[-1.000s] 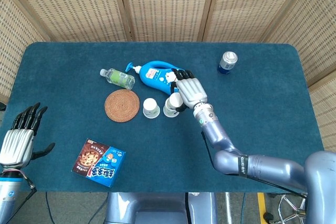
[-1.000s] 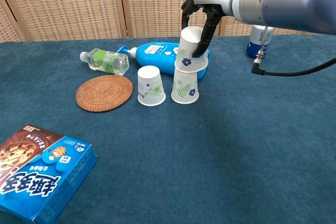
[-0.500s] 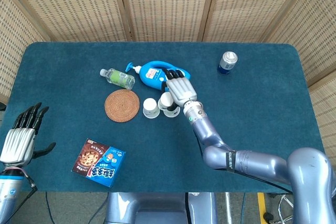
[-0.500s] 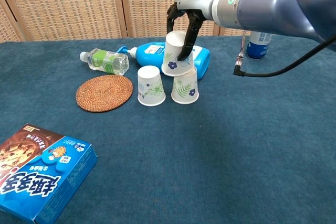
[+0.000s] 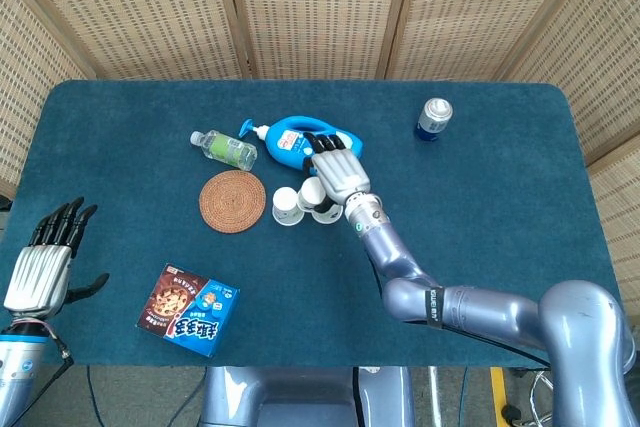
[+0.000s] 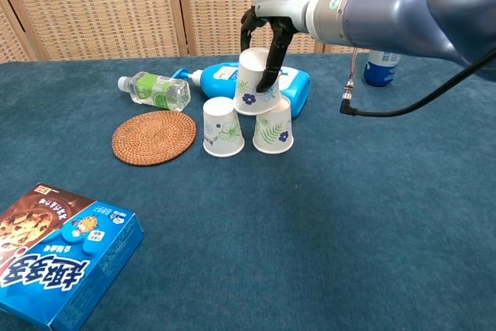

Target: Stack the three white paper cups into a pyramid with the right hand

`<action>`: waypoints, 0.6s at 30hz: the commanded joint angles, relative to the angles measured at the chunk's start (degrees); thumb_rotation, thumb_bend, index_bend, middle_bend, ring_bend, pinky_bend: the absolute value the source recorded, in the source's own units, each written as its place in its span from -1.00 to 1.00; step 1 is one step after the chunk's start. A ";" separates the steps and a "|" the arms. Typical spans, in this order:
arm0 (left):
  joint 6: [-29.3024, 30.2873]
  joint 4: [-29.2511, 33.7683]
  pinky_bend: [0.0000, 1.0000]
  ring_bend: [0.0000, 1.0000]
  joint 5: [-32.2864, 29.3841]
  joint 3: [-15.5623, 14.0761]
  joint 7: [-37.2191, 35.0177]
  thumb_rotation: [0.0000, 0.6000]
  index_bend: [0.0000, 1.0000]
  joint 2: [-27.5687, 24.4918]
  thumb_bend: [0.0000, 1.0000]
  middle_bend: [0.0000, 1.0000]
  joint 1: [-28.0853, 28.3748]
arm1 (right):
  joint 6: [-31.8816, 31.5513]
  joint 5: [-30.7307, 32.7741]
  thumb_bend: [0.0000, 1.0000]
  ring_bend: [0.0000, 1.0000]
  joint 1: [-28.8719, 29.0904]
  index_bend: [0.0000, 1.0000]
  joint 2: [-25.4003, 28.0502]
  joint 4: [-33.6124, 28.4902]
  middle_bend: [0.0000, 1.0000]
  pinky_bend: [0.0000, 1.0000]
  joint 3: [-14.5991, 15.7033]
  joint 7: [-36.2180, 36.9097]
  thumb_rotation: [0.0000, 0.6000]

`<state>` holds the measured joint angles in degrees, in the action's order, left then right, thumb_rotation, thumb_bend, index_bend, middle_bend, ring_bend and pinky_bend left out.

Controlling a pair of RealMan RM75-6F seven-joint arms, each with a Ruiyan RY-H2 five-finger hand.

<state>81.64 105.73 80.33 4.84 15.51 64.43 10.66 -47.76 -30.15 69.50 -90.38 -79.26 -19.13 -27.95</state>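
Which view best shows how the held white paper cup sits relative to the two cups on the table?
Chest view: the held white paper cup appears side-on above the two standing cups' tops. In head view the right hand partly covers it.

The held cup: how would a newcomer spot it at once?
Find the blue pump bottle mid-table. Two cups stand upside down before it; the right hand holds a third cup over them, tilted, with a dark blue flower.

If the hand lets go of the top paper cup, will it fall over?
Maybe. The top cup looks tilted and sits between the two bottom cups, so it could tip. It's thin paper, probably very light, so a small bump from the right hand might knock it off.
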 commanded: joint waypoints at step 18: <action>-0.41 -0.11 -0.85 -1.00 -0.11 -0.13 -0.34 1.00 -0.84 -0.07 -0.54 -1.00 0.19 | 0.57 0.53 -0.70 -1.00 1.53 0.01 -1.43 2.32 -1.00 -0.85 0.30 0.07 1.00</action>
<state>81.23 105.62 80.23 4.71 15.17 64.36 10.85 -47.24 -29.67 71.02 -91.81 -76.98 -18.87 -27.89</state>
